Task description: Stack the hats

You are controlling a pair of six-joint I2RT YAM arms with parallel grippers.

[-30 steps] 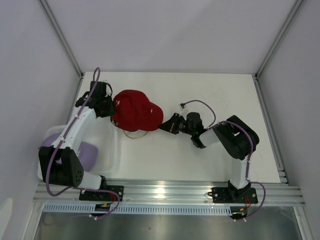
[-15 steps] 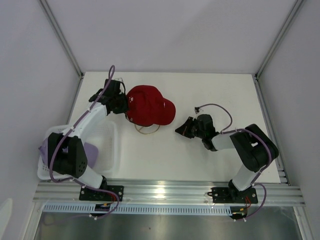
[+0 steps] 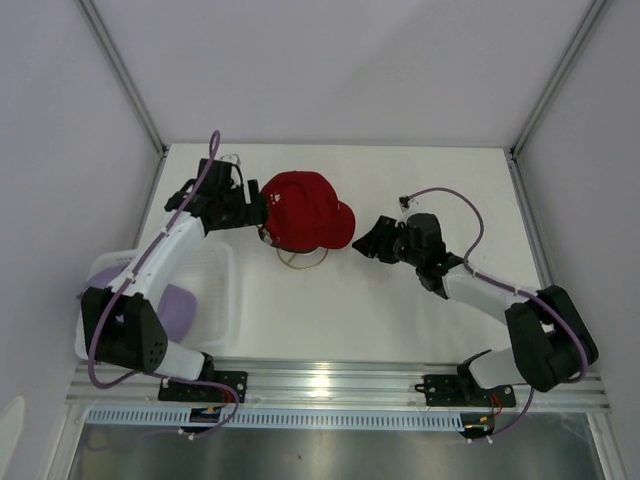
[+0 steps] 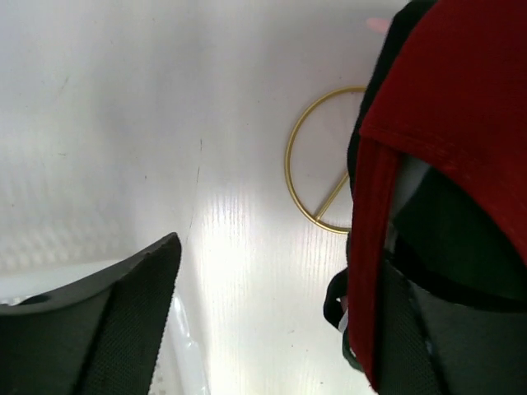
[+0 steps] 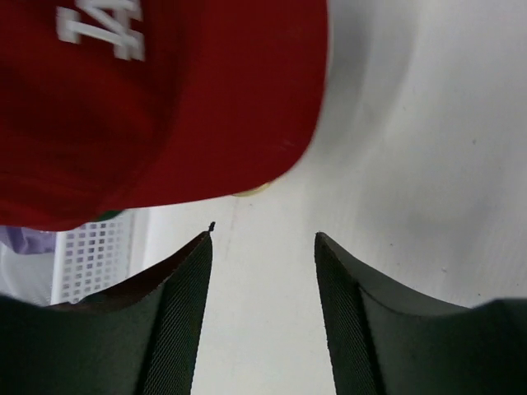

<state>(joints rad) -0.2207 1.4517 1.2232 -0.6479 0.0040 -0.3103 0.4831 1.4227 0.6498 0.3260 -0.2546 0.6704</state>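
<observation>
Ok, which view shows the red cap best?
Top external: the red cap shows whole, crown and brim together. Left wrist catches only a close edge and the underside; right wrist only a cropped part with white lettering.

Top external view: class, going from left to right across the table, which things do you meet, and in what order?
white mesh basket → left arm's fingers → red cap → right arm's fingers
</observation>
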